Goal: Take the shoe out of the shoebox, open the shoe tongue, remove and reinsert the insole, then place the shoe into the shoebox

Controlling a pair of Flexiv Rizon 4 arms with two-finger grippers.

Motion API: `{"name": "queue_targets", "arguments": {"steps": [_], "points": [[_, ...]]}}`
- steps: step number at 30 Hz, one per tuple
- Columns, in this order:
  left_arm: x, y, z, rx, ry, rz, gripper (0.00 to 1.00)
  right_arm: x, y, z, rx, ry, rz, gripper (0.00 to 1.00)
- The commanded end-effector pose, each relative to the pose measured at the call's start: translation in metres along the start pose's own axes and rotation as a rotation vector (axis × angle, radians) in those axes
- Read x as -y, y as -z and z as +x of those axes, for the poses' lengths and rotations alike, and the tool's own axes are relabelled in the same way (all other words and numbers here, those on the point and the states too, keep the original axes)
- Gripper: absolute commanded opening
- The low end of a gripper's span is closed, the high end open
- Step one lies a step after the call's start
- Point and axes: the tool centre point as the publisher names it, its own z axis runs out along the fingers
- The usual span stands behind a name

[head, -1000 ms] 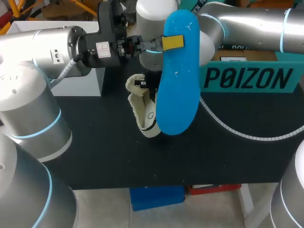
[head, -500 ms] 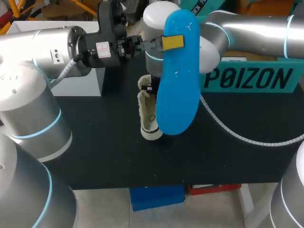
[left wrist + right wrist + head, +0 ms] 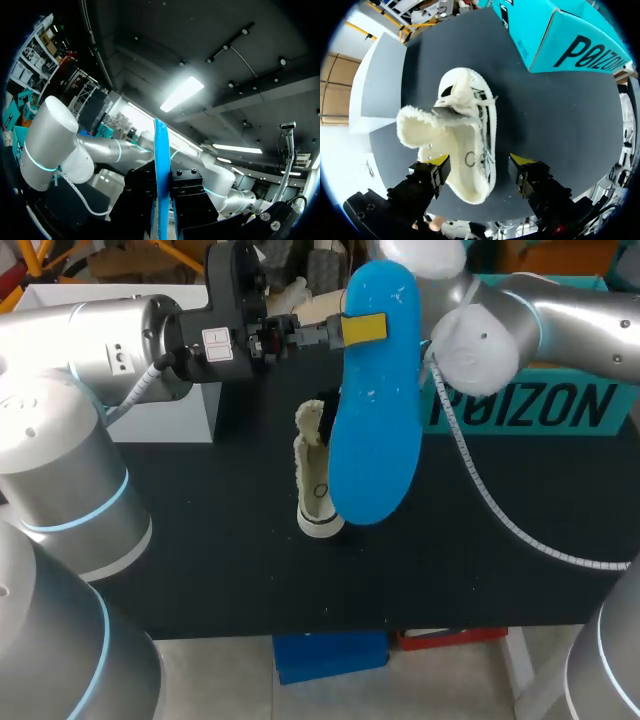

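Observation:
A white fleece-lined shoe [image 3: 315,485] rests on the black table [image 3: 200,540], its tongue pulled open; in the head view the insole hides its right side. The blue insole [image 3: 372,400] hangs upright above the table with my left gripper [image 3: 362,328] shut on its upper end. In the left wrist view the insole [image 3: 160,145] shows edge-on between the black fingers. My right gripper [image 3: 481,161] hovers open above the shoe [image 3: 465,135], fingers wide on either side and clear of it. The teal shoebox [image 3: 530,390] stands at the back right.
A white box [image 3: 170,360] sits at the back left of the table. My right arm [image 3: 480,340] is raised over the shoebox [image 3: 555,35], and its cable [image 3: 480,500] trails down onto the table to the right of the shoe.
The right gripper opened and let go of the shoe, then rose up and back. The shoe shifted slightly right and settled on the table. The left arm and insole kept still.

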Motion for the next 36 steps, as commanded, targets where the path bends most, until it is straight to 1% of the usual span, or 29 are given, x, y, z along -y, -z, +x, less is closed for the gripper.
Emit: {"name": "queue_targets", "arguments": {"steps": [1, 3, 22, 23, 24, 26, 28, 29, 32, 34, 36], "points": [[-0.001, -0.001, 0.0, 0.004, 0.001, -0.001, 0.0, 0.003, 0.036, -0.014, -0.512, 0.046, 0.045, 1.0], [-0.001, -0.001, 0.0, 0.004, 0.001, -0.001, 0.0, 0.003, 0.05, -0.008, -0.6, 0.093, 0.056, 1.0], [-0.001, -0.001, 0.0, 0.004, 0.001, -0.001, 0.0, 0.003, 0.05, -0.008, -0.6, 0.093, 0.056, 1.0], [-0.001, -0.001, 0.0, 0.004, 0.001, -0.001, 0.0, 0.004, 0.053, -0.011, -0.629, 0.101, 0.049, 1.0], [-0.001, -0.001, 0.0, 0.004, 0.001, -0.001, 0.0, 0.006, 0.056, -0.013, -0.634, 0.096, 0.036, 1.0], [-0.001, -0.001, 0.0, 0.004, 0.001, -0.001, 0.0, 0.008, 0.062, -0.014, -0.716, 0.099, 0.014, 1.0], [-0.001, -0.001, 0.0, 0.004, 0.001, -0.001, 0.0, 0.006, 0.066, -0.014, -0.754, 0.103, 0.003, 1.0], [-0.001, -0.001, 0.0, 0.004, 0.001, -0.001, 0.0, 0.006, 0.069, -0.013, -0.788, 0.102, 0.0, 1.0], [-0.001, -0.001, 0.0, 0.004, 0.001, -0.001, 0.0, 0.003, 0.075, -0.011, -0.827, 0.091, -0.01, 1.0], [-0.001, -0.001, 0.0, 0.004, 0.001, -0.001, 0.0, 0.002, 0.079, -0.009, -0.894, 0.078, 0.002, 1.0], [-0.001, -0.001, 0.0, 0.004, 0.001, -0.001, 0.0, 0.002, 0.083, -0.007, -0.93, 0.074, 0.006, 1.0]]}}
